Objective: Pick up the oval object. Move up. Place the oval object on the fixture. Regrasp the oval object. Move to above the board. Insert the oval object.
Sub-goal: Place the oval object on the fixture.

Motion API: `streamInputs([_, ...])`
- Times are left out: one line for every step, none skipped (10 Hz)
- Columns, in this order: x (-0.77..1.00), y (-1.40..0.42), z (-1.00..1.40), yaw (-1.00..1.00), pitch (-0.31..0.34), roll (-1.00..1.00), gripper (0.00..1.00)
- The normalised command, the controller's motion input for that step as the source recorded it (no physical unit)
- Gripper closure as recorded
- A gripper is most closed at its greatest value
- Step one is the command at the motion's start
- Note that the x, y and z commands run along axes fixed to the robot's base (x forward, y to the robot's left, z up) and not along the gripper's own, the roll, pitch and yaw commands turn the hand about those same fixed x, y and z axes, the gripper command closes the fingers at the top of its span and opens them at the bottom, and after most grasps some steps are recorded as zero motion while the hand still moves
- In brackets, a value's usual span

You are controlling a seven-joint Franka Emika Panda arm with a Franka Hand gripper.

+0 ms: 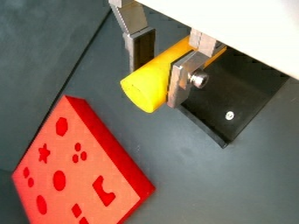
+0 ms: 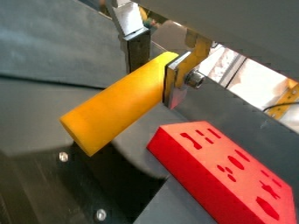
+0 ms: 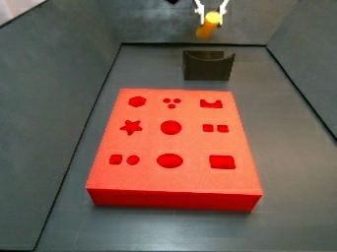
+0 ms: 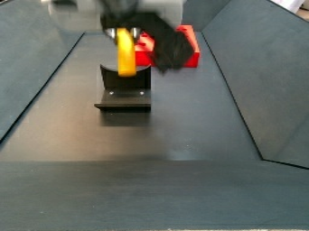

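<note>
My gripper (image 1: 160,77) is shut on the oval object (image 1: 149,80), a yellow-orange peg that sticks out from between the silver fingers. Both wrist views show it (image 2: 114,109). In a side view the gripper (image 3: 208,14) holds the peg (image 3: 207,29) in the air at the far end, above the dark fixture (image 3: 207,65). In a side view the peg (image 4: 126,52) hangs upright over the fixture (image 4: 125,93). The red board (image 3: 171,148) with shaped cutouts lies flat on the floor, apart from the gripper. It also shows in both wrist views (image 1: 76,166) (image 2: 222,171).
Grey sloping walls (image 3: 79,89) enclose the dark floor on both sides. The fixture's base plate (image 1: 233,101) lies under the gripper. The board (image 4: 183,47) lies just beyond the fixture.
</note>
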Motion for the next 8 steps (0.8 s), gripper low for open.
streamInputs([0.16, 0.14, -1.0, -0.17, 0.145, -0.54, 1.0])
streamInputs([0.17, 0.14, -1.0, -0.19, 0.104, -0.32, 1.0])
streamInputs([0.18, 0.14, -1.0, -0.19, 0.073, -0.23, 1.0])
streamInputs([0.17, 0.12, -0.88, -0.19, 0.039, -0.19, 1.0])
streamInputs([0.13, 0.1, -0.68, -0.18, 0.008, -0.18, 1.0])
streamInputs([0.1, 0.08, -0.44, -0.16, -0.022, -0.17, 1.0])
streamInputs([0.09, 0.08, -0.3, -0.14, -0.041, -0.14, 1.0])
streamInputs([0.07, 0.11, -0.26, -0.12, -0.064, -0.12, 1.0])
